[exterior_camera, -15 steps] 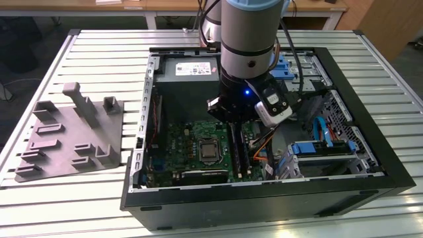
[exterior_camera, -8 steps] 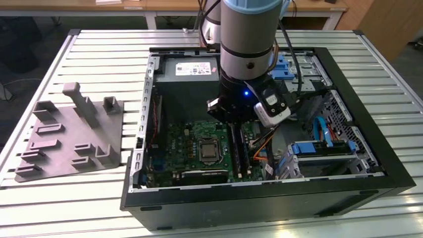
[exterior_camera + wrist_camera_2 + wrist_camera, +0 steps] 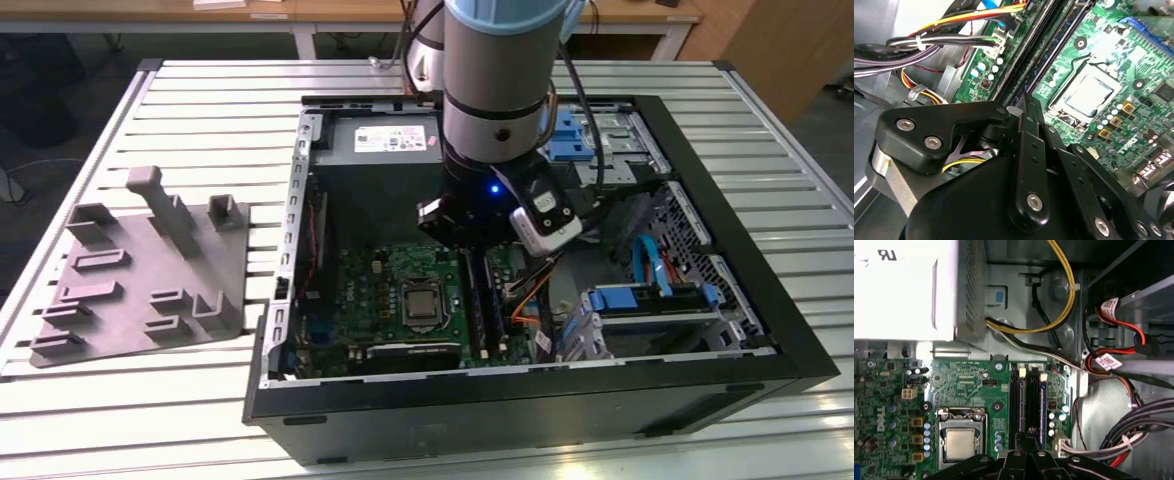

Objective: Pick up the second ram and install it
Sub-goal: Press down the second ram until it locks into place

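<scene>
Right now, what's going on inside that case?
The arm has its end effector down inside the open computer case, with its tip right over the black memory slots beside the processor. A blue-green memory stick sits in the slot next to the tip. I can't tell whether the end effector is holding or pressing anything. The grey holder tray lies on the table outside the case, at the exterior view's left.

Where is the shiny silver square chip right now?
The silver processor chip sits in its socket on the green motherboard inside the open computer case. In the exterior view it lies to the left of the black memory slots, just below the gripper.
</scene>
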